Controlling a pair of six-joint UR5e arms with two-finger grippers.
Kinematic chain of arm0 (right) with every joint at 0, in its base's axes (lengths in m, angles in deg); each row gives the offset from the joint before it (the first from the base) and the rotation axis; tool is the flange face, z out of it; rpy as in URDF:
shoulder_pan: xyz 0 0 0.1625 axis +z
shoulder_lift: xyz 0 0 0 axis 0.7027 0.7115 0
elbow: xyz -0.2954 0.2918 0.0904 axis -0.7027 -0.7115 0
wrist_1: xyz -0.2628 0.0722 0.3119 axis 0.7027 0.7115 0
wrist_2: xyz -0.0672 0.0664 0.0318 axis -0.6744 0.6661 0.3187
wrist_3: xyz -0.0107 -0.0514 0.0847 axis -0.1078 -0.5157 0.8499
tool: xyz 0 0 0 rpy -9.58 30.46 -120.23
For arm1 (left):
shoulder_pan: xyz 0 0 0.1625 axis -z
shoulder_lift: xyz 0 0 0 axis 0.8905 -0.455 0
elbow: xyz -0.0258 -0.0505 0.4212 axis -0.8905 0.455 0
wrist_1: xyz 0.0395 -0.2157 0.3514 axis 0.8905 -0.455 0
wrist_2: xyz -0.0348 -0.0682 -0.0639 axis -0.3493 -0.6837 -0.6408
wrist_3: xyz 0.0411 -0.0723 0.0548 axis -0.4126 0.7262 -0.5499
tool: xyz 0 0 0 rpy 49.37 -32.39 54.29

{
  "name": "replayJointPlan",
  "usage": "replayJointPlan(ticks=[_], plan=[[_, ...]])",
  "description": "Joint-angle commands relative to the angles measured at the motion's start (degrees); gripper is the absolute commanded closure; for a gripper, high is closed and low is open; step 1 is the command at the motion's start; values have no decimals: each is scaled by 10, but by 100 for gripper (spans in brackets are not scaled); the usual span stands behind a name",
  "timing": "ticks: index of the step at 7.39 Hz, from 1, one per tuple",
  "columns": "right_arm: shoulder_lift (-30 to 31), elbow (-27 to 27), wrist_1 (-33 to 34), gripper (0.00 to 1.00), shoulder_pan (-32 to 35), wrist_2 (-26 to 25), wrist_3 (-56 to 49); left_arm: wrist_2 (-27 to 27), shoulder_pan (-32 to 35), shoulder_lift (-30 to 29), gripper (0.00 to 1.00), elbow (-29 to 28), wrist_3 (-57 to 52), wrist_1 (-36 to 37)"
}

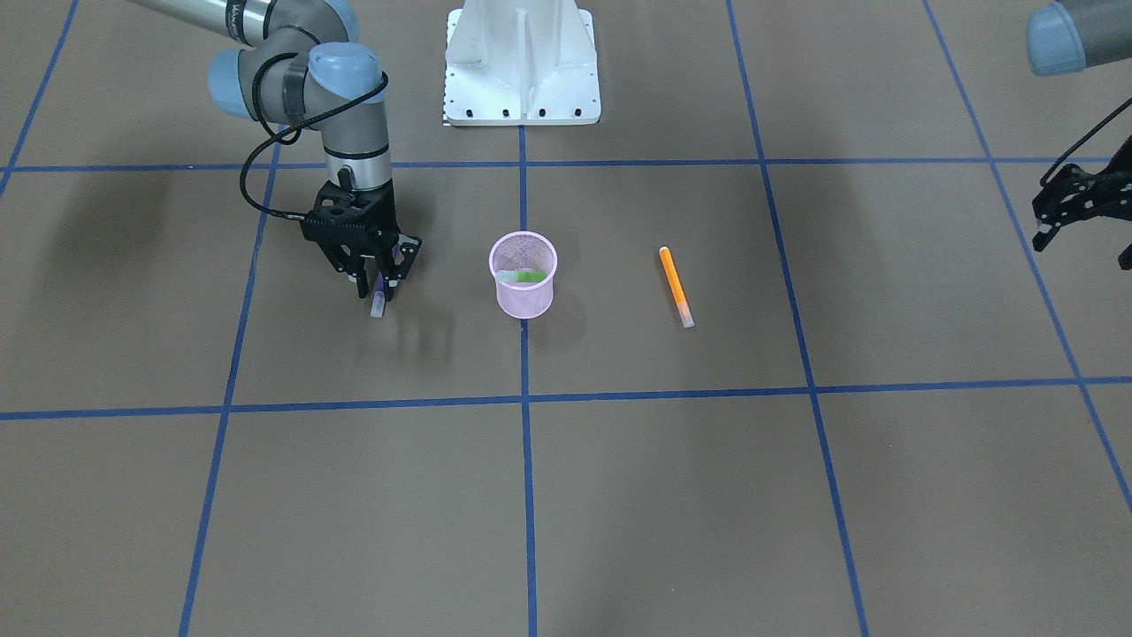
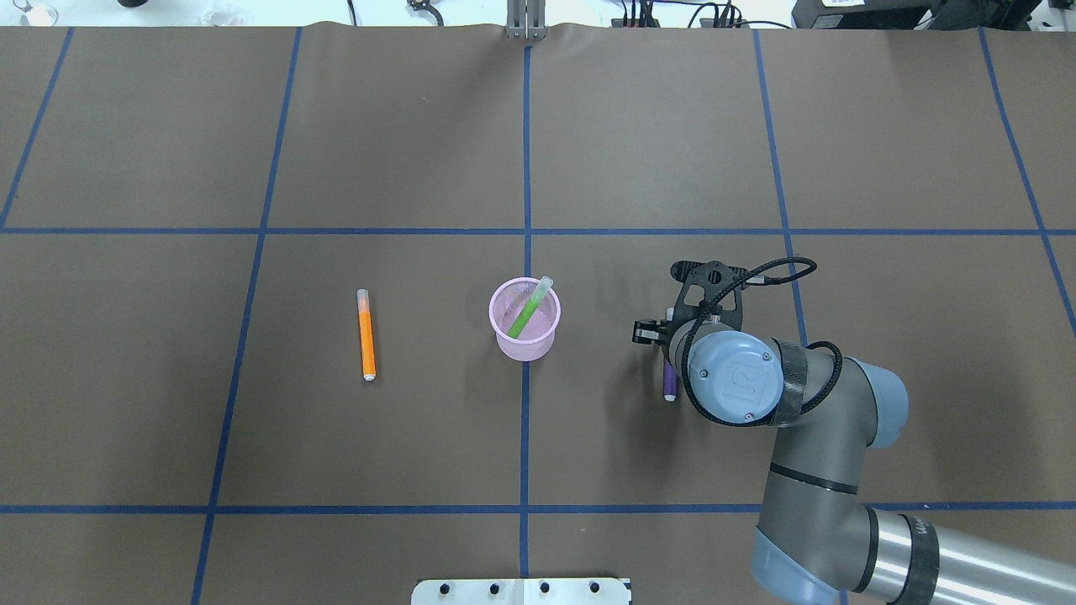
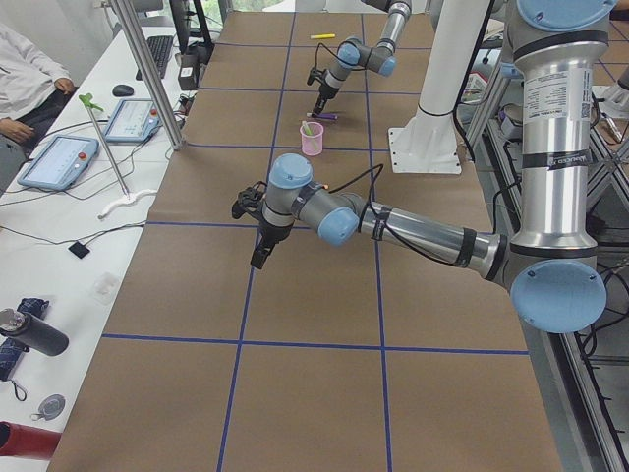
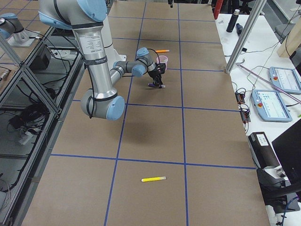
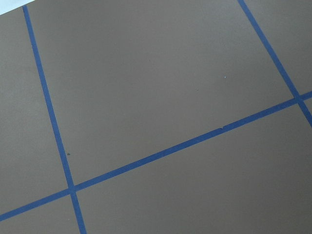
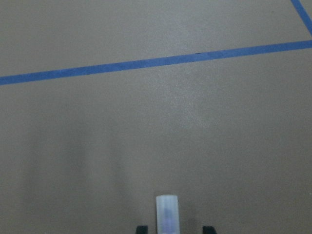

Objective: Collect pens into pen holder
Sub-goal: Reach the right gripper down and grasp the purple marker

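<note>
Pen holder (image 2: 524, 320): standing mid-counter (image 2: 420, 151), holding a green pen (image 2: 530, 309).
Right claw (image 1: 378, 285): closing around a purple pen (image 1: 378, 299), barrel mostly hidden.
Left claw (image 1: 1083, 221): open; holding nothing.
Writing: unreadable.

Robotics lab: brown table (image 2: 403, 134) gridded with blue tape (image 2: 526, 168), white arm pedestal (image 1: 522, 62), control tablets (image 3: 61, 160) on side bench (image 3: 59, 246)
</note>
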Motion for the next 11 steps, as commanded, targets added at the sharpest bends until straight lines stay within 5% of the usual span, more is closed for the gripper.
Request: replayJointPlan(ticks=[1, 5, 7, 11], plan=[[0, 0, 0, 58, -4, -2, -1, 0, 0, -2, 0, -4, 0, -2], [3, -1, 0, 59, -12, -5, 0, 0, -1, -3, 0, -8, 5, -2], [3, -1, 0, 100, -12, -6, 0, 0, -1, -3, 0, -8, 5, -2], [-2, 12, 2, 100, 11, -11, -6, 0, -1, -6, 0, -8, 5, -2]])
